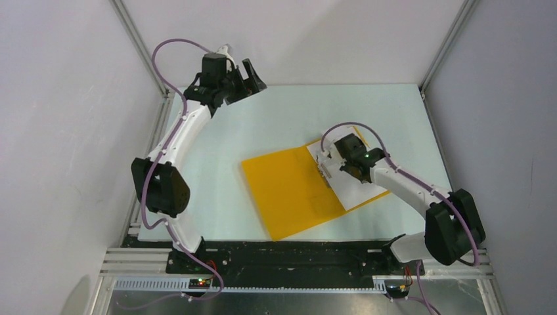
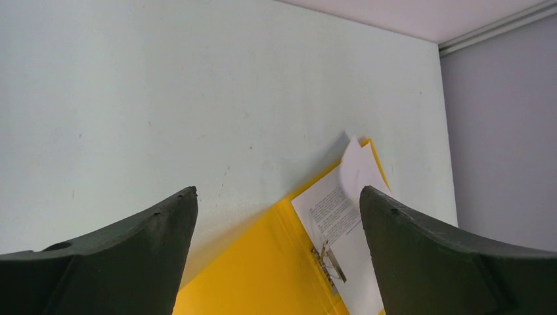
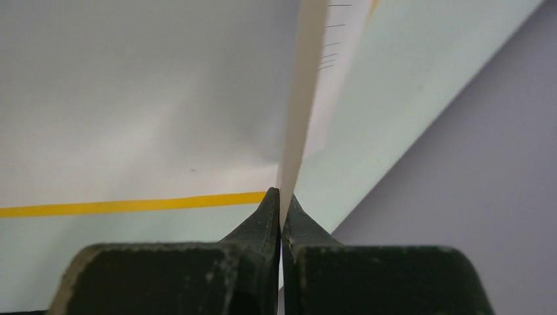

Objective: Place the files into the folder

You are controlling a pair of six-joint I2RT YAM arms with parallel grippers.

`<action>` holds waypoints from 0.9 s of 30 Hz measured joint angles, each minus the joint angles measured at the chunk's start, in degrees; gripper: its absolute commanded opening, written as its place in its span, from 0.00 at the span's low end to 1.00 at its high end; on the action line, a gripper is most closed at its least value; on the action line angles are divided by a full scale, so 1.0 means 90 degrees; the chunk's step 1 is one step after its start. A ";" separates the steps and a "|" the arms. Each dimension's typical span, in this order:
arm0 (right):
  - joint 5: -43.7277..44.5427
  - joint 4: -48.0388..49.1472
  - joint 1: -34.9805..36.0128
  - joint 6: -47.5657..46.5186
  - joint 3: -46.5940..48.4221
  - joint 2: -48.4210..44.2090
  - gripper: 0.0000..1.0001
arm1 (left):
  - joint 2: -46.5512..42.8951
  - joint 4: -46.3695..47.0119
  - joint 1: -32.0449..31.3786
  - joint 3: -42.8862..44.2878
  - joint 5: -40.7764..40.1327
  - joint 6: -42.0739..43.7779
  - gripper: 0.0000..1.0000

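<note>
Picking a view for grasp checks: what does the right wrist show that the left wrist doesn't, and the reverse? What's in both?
Right wrist only: the right gripper, fingers closed on the edge of a thin white printed paper sheet, seen edge-on.
Left wrist only: the left gripper, open with nothing between its fingers, and the metal clip inside the flat orange-yellow file folder.
Both: that folder, white paper, and the pale table.

Rightward, folder and right arm block the table.
</note>
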 measured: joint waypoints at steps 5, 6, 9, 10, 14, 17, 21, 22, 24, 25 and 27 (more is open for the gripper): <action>-0.0255 -0.0245 0.0355 0.0049 -0.0002 0.0464 0.00 | -0.0019 -0.0010 0.0027 -0.0338 0.0121 -0.0056 0.97; -0.0277 -0.0289 0.0357 0.0056 -0.0005 0.0546 0.00 | -0.0022 -0.0024 0.0041 -0.0386 0.0129 -0.0058 0.97; -0.0379 -0.0444 0.0355 0.0158 -0.0027 0.0835 0.00 | -0.0066 -0.0019 0.0109 -0.0568 0.0146 -0.0068 0.97; -0.0401 -0.0478 0.0355 0.0185 -0.0034 0.0889 0.00 | -0.0095 -0.0024 0.0134 -0.0617 0.0148 -0.0078 0.97; -0.0459 -0.0549 0.0279 0.0389 -0.0039 0.1020 0.00 | -0.0277 -0.0036 0.0245 -0.0850 0.0146 -0.0119 0.97; -0.0459 -0.0534 0.0175 0.0566 -0.0036 0.1078 0.00 | -0.0376 -0.0039 0.0287 -0.0906 0.0146 -0.0155 0.97; -0.0505 -0.0593 0.0080 0.0799 0.0112 0.1302 0.00 | -0.0500 -0.0024 0.0296 -0.0964 0.0151 -0.0163 0.97; -0.0534 -0.0612 0.0083 0.0845 0.0187 0.1362 0.00 | -0.0534 -0.0024 0.0296 -0.0988 0.0163 -0.0165 0.97; -0.0653 -0.0682 0.0136 0.0942 0.0398 0.1484 0.02 | -0.0578 -0.0019 0.0296 -0.1003 0.0187 -0.0165 0.97; -0.0736 -0.0704 0.0175 0.1010 0.0483 0.1518 0.05 | -0.0595 -0.0017 0.0296 -0.1015 0.0194 -0.0165 0.97; -0.0933 -0.0770 0.0240 0.1137 0.0627 0.1549 0.22 | -0.0629 -0.0017 0.0296 -0.1061 0.0202 -0.0165 0.97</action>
